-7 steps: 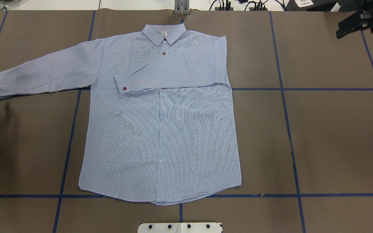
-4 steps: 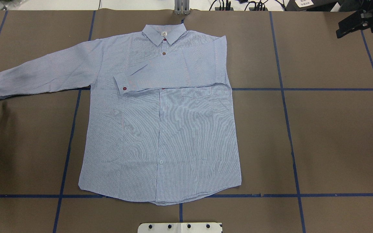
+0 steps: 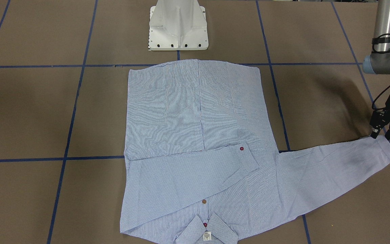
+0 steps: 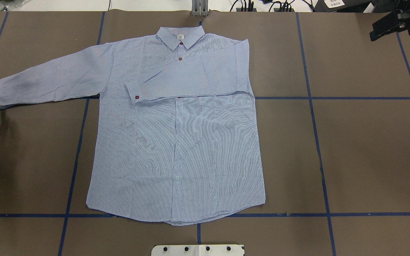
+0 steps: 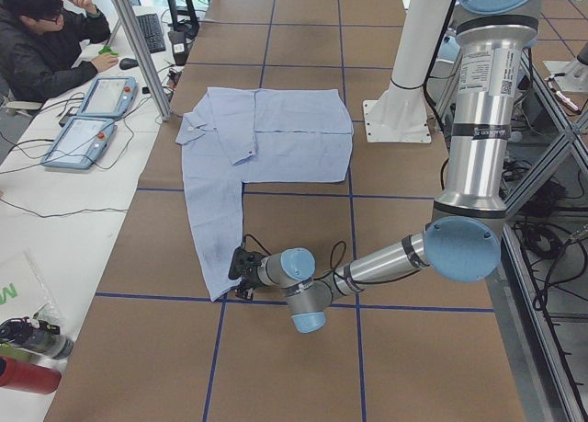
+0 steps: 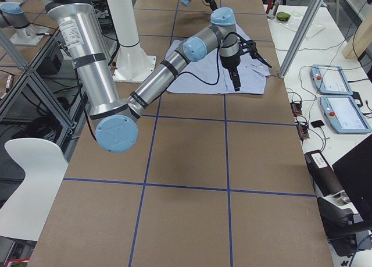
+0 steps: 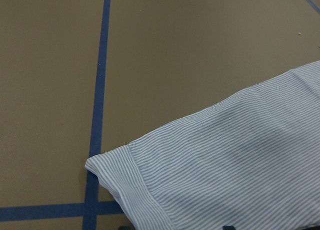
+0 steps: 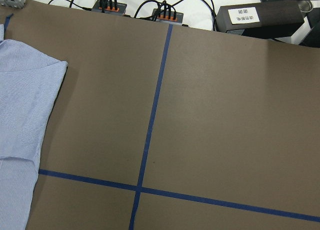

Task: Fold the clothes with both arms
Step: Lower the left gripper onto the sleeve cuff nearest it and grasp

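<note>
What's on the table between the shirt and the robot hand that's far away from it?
Nothing. In the overhead view, only bare brown table crossed by a blue tape line lies between the shirt and the right gripper.

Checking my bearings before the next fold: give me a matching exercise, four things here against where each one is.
Things:
1. left gripper
2. right gripper
3. collar
4. red-button cuff

Places:
A. lying on the chest of the shirt
B. over bare table, off the shirt
C. at the end of the outstretched sleeve
D. at the shirt edge farthest from the base

Pairs: 1-C; 2-B; 3-D; 4-A
</note>
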You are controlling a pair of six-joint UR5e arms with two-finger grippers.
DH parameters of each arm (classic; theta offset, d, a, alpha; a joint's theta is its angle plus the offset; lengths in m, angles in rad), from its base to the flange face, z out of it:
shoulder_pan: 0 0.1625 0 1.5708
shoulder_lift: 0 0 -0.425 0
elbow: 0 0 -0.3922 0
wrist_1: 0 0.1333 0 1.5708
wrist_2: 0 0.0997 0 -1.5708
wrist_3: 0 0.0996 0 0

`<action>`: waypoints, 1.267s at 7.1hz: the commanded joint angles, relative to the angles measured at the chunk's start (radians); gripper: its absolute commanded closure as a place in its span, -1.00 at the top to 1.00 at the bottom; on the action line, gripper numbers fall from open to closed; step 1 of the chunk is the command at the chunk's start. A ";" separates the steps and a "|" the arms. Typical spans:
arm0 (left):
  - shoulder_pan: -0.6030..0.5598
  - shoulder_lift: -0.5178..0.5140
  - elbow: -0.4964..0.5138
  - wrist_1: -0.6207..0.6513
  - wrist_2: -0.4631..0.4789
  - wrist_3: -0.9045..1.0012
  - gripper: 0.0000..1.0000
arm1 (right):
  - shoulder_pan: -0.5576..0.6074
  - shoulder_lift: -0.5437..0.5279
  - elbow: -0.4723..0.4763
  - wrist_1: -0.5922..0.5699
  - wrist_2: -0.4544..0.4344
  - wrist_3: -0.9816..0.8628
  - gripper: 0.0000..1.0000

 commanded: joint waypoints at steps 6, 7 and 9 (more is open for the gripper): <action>0.008 0.012 -0.027 -0.043 0.007 0.010 -1.00 | -0.001 0.000 0.002 0.000 0.000 0.006 1.00; 0.008 0.013 -0.085 -0.026 -0.040 0.007 -1.00 | -0.001 0.000 0.002 0.000 0.000 0.008 1.00; 0.008 -0.002 -0.214 -0.025 -0.059 -0.001 -1.00 | -0.001 -0.002 0.002 0.000 0.000 0.014 1.00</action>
